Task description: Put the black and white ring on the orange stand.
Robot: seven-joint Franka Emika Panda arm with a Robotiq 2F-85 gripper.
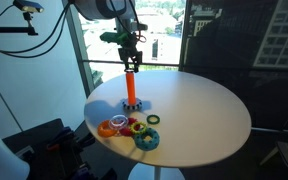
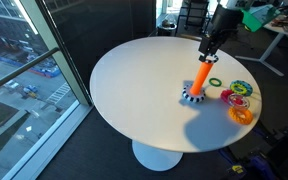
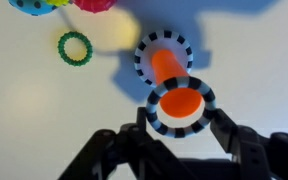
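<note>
Entry: my gripper [image 3: 184, 116] clenched on the black and white ring [image 3: 154, 103], capping the orange stand [image 1: 131, 90]; bare table [image 1: 204, 110] right and far, coloured rings [image 1: 134, 128] crowding its near edge.

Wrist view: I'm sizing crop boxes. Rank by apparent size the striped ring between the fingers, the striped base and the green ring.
1. Striped ring, nearest the camera.
2. Striped base, slightly smaller; nearness makes this unsure.
3. Green ring.
</note>
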